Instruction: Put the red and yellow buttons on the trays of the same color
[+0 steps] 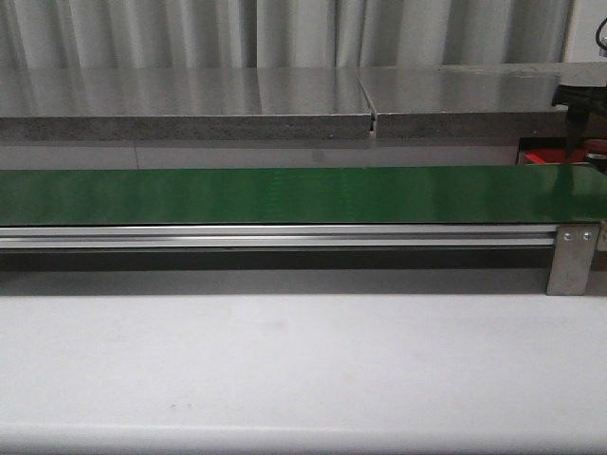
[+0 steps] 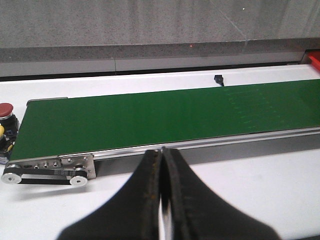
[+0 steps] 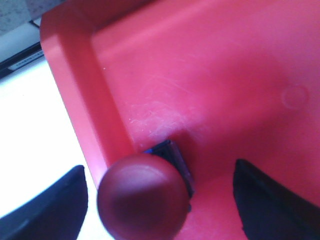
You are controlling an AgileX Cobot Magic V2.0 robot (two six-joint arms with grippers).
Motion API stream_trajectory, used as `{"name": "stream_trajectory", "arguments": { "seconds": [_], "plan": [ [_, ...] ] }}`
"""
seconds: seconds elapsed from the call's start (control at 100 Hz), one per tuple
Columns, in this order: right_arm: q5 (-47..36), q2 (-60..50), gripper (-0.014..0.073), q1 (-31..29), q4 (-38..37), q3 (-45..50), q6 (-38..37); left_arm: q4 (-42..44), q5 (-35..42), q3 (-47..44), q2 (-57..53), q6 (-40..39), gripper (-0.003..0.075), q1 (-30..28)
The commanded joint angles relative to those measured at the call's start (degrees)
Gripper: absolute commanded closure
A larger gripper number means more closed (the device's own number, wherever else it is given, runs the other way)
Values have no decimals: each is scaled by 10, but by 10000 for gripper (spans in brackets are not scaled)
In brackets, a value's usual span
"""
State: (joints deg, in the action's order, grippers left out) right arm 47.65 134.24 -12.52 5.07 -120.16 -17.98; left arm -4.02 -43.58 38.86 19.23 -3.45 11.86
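A glossy red button (image 3: pixel 142 197) with a dark base sits in a corner of the red tray (image 3: pixel 215 75), against its low rim. My right gripper (image 3: pixel 160 202) is open. Its dark fingers (image 3: pixel 50 205) stand either side of the button, and neither touches it. In the front view the right gripper (image 1: pixel 580 133) hangs at the far right, over a sliver of the red tray (image 1: pixel 541 154) behind the belt. My left gripper (image 2: pixel 162 151) is shut with nothing in it, over the white table just short of the belt's near rail. A yellow button is partly in view at the left edge of the left wrist view, and no yellow tray is in view.
A long dark green belt (image 1: pixel 285 194) on an aluminium rail runs across the table. A red-capped part (image 2: pixel 5 109) on a black body sits at the belt's end in the left wrist view. A small black piece (image 2: pixel 218 79) lies beyond the belt. A grey ledge (image 1: pixel 190 104) runs behind.
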Motion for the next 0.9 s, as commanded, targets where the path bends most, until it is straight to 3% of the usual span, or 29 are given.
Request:
{"name": "stream_trajectory", "arguments": {
  "seconds": [0.0,0.28,0.41,0.53,0.65,0.75,0.89],
  "plan": [
    [-11,-61,-3,-2,-15,-20,27,-2,42,14,6,-1,741,5],
    [45,-115,-3,11,-24,-17,149,-2,42,14,6,-1,741,5],
    [60,-146,22,22,-25,-5,161,-2,42,14,6,-1,741,5],
    [71,-179,210,37,-25,20,193,-2,42,14,6,-1,741,5],
    [76,-213,519,53,-25,47,204,-2,42,14,6,-1,741,5],
    [71,-247,720,68,-24,74,204,-2,42,14,6,-1,741,5],
    [41,-305,710,81,-24,130,208,-2,42,14,6,-1,741,5]
  ]
}}
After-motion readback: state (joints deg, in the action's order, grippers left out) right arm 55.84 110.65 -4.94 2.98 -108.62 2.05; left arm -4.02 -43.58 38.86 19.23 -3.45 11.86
